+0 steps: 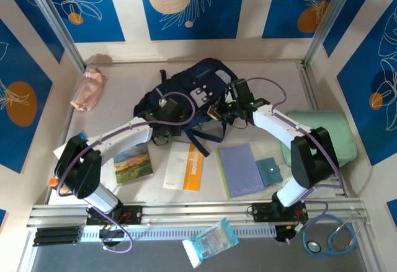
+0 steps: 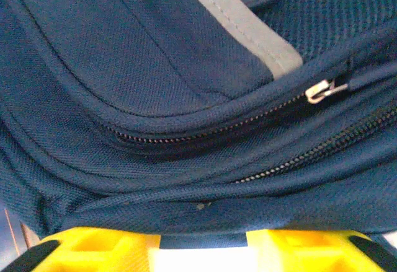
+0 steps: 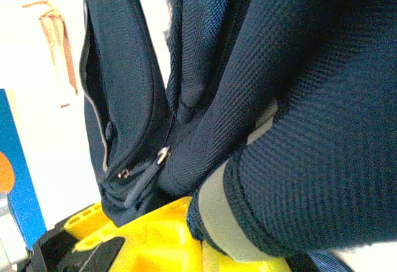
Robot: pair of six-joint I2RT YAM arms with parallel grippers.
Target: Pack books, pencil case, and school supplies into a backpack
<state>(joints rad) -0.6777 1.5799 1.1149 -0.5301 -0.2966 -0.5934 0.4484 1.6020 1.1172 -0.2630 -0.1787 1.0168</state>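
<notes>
Navy woven backpack — slumped, mesh-textured

The navy backpack lies toward the back of the counter, with the left hand at its near edge and the right hand at its right side. In front, from left to right, lie a green book, a white-and-orange book, a lavender notebook and a teal pad. A pink pouch sits at the far left.
</notes>
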